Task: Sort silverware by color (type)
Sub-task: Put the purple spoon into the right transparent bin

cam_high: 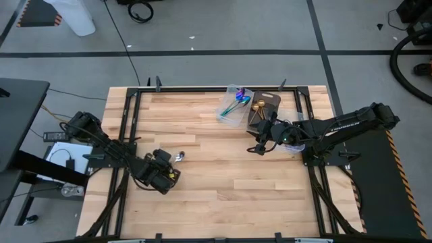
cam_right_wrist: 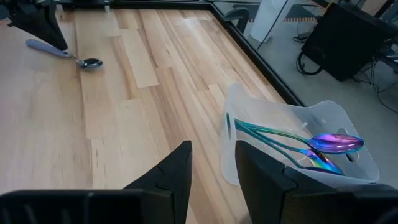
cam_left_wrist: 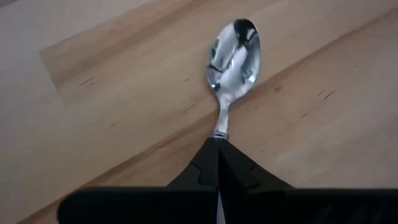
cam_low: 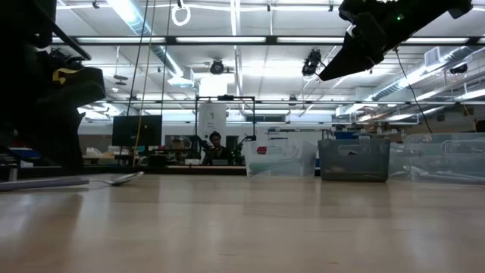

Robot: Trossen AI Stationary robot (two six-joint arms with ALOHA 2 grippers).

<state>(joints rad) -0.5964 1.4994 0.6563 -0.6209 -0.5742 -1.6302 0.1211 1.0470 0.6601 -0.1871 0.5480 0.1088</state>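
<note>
Here the left fingers are shut just above the silver spoon.

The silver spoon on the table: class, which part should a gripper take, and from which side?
Judging by its pose, the slim handle, from above: the silver spoon lies flat on the table, bowl up. The left gripper is already just above the handle, leaving the bowl free.

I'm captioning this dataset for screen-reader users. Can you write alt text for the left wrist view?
The left gripper is shut just above the handle of a silver spoon, whose shiny bowl faces up and points away from the camera. The spoon lies over the light wooden table, filling the rest of the view.
</note>
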